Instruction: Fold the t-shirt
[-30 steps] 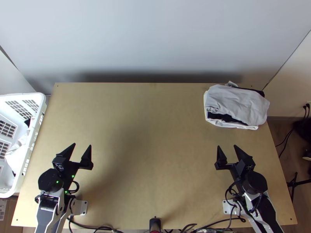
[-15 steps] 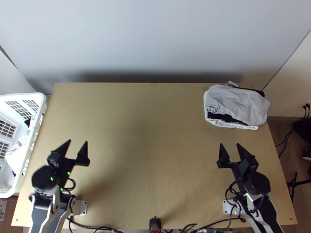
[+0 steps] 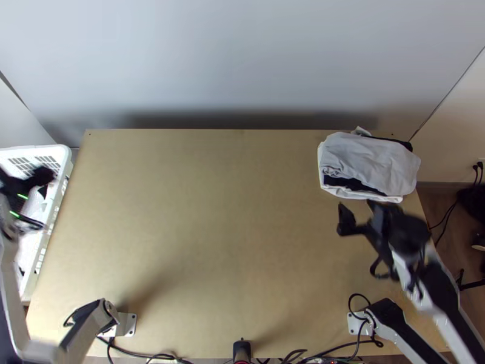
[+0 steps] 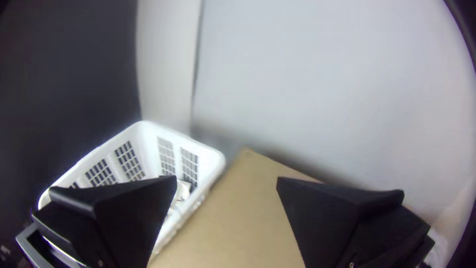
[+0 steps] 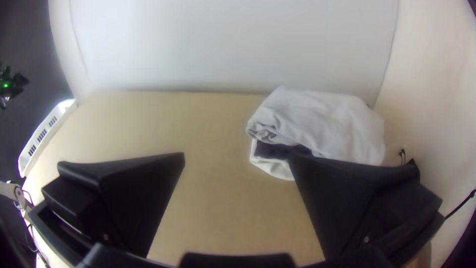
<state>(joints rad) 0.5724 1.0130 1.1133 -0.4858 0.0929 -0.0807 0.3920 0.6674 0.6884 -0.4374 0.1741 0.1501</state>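
Gaping wide: left pincer (image 3: 24,173) near white basket (image 3: 56,209), right pincer (image 3: 356,205) near cloth pile (image 3: 373,162).

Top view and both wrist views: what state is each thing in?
Left gripper: jaws open, nothing between them.
Right gripper: jaws open, nothing between them.
Cloth pile: layered, wrinkled, light over dark and white.
Basket: upright, open-topped, holding cloth.
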